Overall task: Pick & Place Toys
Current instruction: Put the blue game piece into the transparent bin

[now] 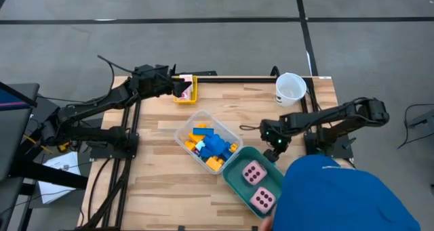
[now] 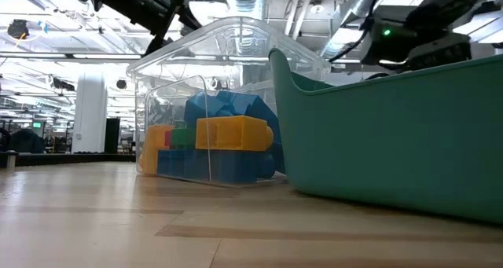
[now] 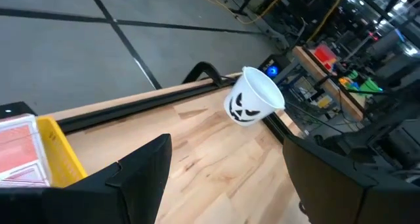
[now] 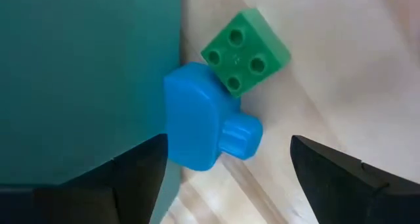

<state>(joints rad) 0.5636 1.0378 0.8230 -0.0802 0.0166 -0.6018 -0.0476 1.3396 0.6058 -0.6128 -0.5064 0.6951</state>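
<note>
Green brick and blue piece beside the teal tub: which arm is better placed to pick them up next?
Right. Its open pincer hovers directly over the blue piece and green brick beside the teal tub. The left pincer is at the far yellow tray.

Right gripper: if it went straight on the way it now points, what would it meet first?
Most likely the blue toy piece, which lies between the open right gripper fingers against the teal tub, with a green brick touching it. Depth is unclear.
</note>
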